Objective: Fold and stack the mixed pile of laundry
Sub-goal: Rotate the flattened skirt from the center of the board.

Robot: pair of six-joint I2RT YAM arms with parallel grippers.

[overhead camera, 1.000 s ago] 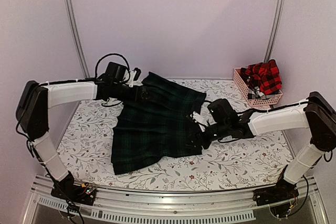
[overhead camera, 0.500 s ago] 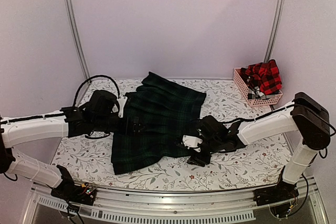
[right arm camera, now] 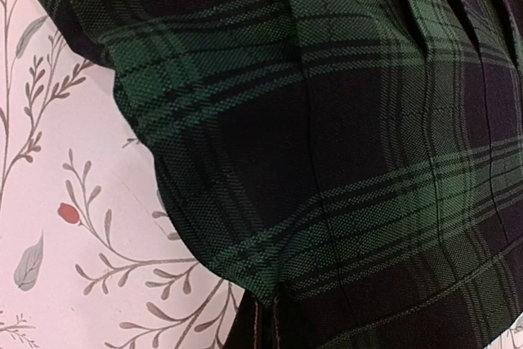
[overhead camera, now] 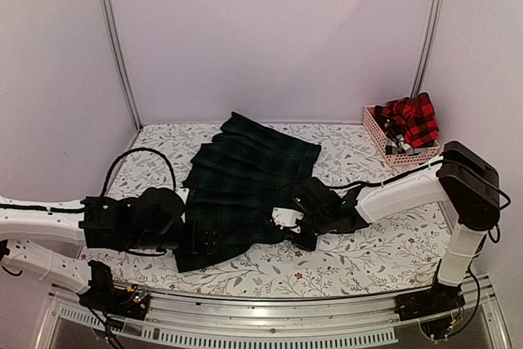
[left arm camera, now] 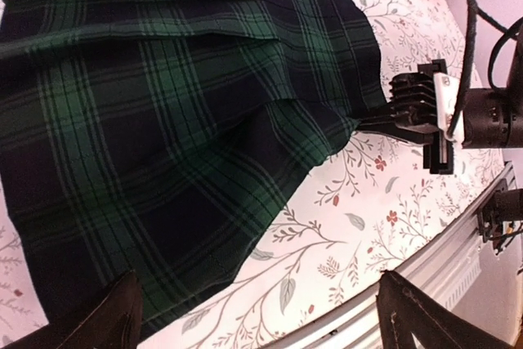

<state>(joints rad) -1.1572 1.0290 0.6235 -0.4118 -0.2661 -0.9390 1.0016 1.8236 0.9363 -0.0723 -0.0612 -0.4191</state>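
A dark green tartan piece (overhead camera: 245, 185) of the mixed laundry pile lies spread flat on the middle of the table. My right gripper (overhead camera: 284, 226) is low at its right near edge and shut on a fold of the tartan (right arm camera: 343, 120), which bunches up from between the closed fingertips (right arm camera: 265, 328). My left gripper (overhead camera: 200, 239) hovers low over the tartan's near left corner (left arm camera: 163, 104), wide open, with one dark finger (left arm camera: 122, 316) over the cloth and the other (left arm camera: 417, 316) over the table edge. The left wrist view also shows the right gripper (left arm camera: 384, 116) pinching the hem.
A pink slatted basket (overhead camera: 391, 151) stands at the back right and holds a red-and-black checked shirt (overhead camera: 409, 118) and dark clothes. The white leaf-patterned cloth (overhead camera: 368, 251) covers the table. A metal rail (overhead camera: 270, 316) runs along the near edge.
My left arm swung down from the tartan's far left edge to its near left corner, staying open. My right gripper moved down to the hem and shut on it.
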